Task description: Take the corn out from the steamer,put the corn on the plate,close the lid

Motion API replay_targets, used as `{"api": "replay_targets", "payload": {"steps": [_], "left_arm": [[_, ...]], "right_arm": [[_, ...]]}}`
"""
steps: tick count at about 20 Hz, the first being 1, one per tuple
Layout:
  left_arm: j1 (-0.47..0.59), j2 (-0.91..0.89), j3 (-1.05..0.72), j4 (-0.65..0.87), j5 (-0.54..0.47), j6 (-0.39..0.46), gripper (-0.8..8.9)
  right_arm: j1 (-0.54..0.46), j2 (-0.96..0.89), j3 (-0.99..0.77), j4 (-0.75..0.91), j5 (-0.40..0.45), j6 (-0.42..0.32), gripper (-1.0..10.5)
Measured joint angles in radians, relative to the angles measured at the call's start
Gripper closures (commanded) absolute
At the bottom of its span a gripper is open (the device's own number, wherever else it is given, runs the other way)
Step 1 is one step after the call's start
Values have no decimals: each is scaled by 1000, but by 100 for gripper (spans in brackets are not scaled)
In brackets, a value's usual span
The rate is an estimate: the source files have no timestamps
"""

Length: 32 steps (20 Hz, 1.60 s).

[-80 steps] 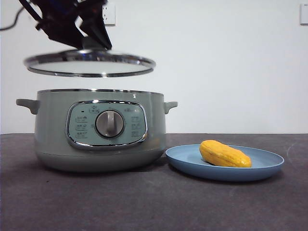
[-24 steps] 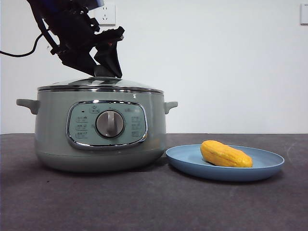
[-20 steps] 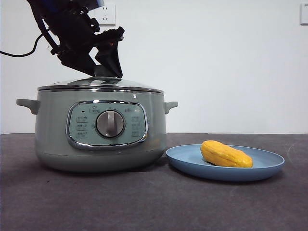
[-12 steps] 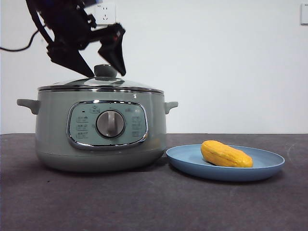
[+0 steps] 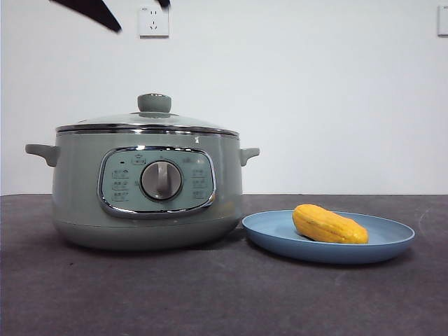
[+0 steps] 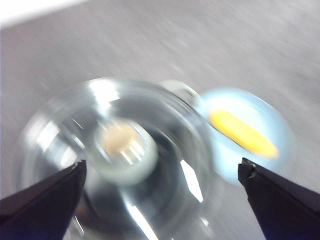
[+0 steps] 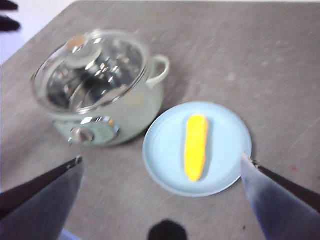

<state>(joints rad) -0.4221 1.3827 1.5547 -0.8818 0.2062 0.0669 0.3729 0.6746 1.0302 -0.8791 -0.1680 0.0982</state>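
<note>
We are counting one large sage-green round steamer (image 5: 147, 189) sitting on the dark tabletop (image 5: 210, 294), with one domed glass lid (image 5: 147, 122) resting closed on its chrome rim. Just beside it we are seeing one shallow light-blue plate (image 5: 392, 238), and one small yellow-orange corn cob (image 5: 329, 224) is lying on it. Our left claw (image 6: 160, 172) is hanging spread wide, high above the lid's knob, holding nothing. Our right claw (image 7: 162, 162) is hovering spread and empty, high over the tabletop.

Glass lid (image 5: 147, 120) seated on green steamer (image 5: 143, 189), corn (image 5: 329, 225) lying on blue plate (image 5: 392, 241)
</note>
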Motion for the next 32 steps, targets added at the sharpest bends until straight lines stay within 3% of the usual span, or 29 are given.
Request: {"api": "replay_targets", "payload": {"steps": [3,8,9,11,13,32], "left_arm": [[0,-27,64,-155,60,0,263],[-1,-87,89,-295,127,0,622],[-1,-95,89,-311,130,0,696],[-1,-108,89,-342,132,0,830],[-1,-115,89,-361,133,0,822],[-1,-119,89,-381,134,1,816]], "right_arm": [[0,5,0,-36,-47,-21,352],[0,29,0,-123,-122,-49,389],[0,35,0,-138,-133,-55,464],[1,50,0,-169,-146,-61,718],[1,67,0,-192,-146,-63,970],[1,93,0,-201,-144,-87,946]]}}
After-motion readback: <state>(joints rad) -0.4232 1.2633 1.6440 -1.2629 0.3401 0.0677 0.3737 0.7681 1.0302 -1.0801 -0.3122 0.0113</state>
